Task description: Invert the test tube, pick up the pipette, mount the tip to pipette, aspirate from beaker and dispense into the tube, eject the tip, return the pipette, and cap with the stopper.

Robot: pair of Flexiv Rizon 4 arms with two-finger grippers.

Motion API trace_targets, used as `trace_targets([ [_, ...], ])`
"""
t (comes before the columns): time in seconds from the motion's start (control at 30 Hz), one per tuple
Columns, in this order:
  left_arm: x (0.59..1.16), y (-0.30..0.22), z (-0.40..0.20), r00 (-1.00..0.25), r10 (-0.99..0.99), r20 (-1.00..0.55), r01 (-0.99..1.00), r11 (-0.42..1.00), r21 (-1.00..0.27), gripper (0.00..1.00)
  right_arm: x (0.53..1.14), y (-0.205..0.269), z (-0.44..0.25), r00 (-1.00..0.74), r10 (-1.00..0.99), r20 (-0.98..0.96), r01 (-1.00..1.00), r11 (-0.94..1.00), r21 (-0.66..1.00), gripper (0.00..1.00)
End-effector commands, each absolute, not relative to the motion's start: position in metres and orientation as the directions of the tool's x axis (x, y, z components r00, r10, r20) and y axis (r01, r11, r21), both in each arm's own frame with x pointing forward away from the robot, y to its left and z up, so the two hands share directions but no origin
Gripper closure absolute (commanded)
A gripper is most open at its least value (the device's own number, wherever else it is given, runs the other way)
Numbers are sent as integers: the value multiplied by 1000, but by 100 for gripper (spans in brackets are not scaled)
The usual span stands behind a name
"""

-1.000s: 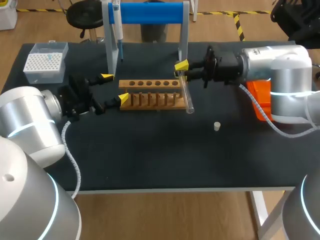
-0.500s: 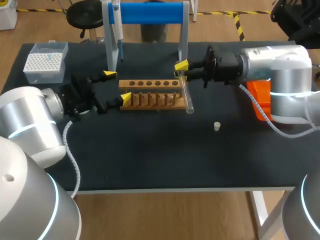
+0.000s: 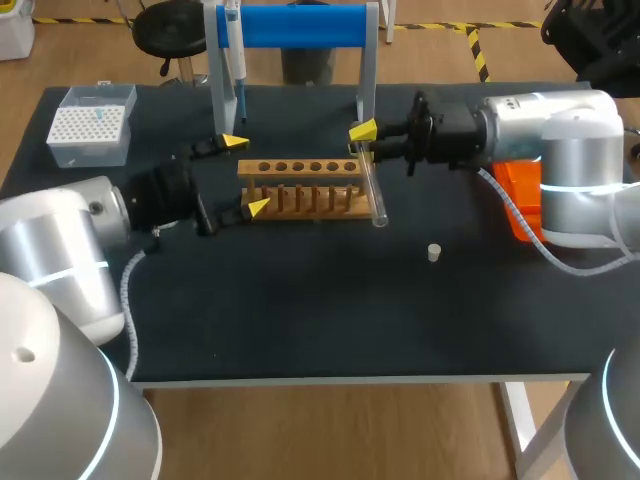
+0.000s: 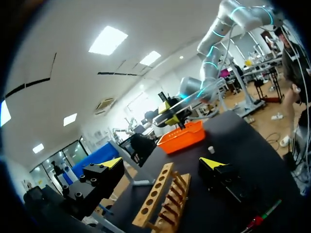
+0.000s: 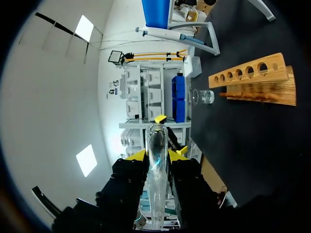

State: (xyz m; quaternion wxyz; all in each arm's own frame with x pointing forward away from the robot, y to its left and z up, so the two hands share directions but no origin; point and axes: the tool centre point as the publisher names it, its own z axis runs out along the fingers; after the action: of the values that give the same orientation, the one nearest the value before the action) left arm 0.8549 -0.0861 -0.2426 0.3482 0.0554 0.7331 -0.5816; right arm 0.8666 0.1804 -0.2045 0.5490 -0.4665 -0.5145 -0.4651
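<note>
A clear test tube [image 3: 375, 190] is held nearly level just off the right end of the wooden rack [image 3: 300, 186], with my right gripper [image 3: 363, 135] shut on its far end. In the right wrist view the tube [image 5: 157, 160] lies between the yellow-tipped fingers of my right gripper [image 5: 157, 153]. My left gripper [image 3: 247, 175] is open, one fingertip on each side of the rack's left end. Its own view shows the rack [image 4: 158, 196] running ahead between the open fingers of my left gripper [image 4: 163, 163]. The pipette [image 3: 232, 50] hangs on the blue stand. A small white stopper [image 3: 434, 252] lies right of the rack.
A white tip box [image 3: 92, 122] sits at the far left corner. An orange bin [image 3: 520, 195] stands under my right arm. The blue stand's grey legs [image 3: 368, 70] rise behind the rack. A glass beaker [image 5: 203, 96] shows beyond the rack's far end in the right wrist view.
My left gripper has slid right toward the rack, and its fingertips now straddle the rack's left end. The right arm and the tube have not moved.
</note>
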Motion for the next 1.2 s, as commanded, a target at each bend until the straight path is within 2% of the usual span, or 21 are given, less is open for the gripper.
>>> trace_targets([
  [0.03,853,-84,-246,-705,-287,-648,560,336,-757,0,866,181,-203,37,-27,999,991,129,-33,100],
  [0.13,853,-84,-246,-705,-287,-648,560,336,-757,0,866,181,-203,37,-27,999,991,129,-33,100],
  [0.2,853,-83,-246,-587,-253,-769,647,424,-634,0,866,181,-203,37,-27,999,991,129,-33,100],
  [0.3,849,-90,-246,-391,-212,-896,773,452,-445,0,866,181,-203,37,-27,999,991,129,-33,100],
  [0.43,842,-95,-245,-168,-162,-972,868,443,-224,0,866,181,-203,37,-27,999,991,129,-33,100],
  [0.57,834,-105,-237,-14,-100,-995,920,389,-52,0,866,181,-203,37,-27,999,991,129,-33,100],
  [0.93,828,-125,-219,145,34,-989,957,248,148,0,866,181,-203,37,-27,999,991,129,-33,100],
  [1.2,820,-136,-209,199,63,-978,962,179,207,0,866,181,-203,37,-27,999,991,129,-33,100],
])
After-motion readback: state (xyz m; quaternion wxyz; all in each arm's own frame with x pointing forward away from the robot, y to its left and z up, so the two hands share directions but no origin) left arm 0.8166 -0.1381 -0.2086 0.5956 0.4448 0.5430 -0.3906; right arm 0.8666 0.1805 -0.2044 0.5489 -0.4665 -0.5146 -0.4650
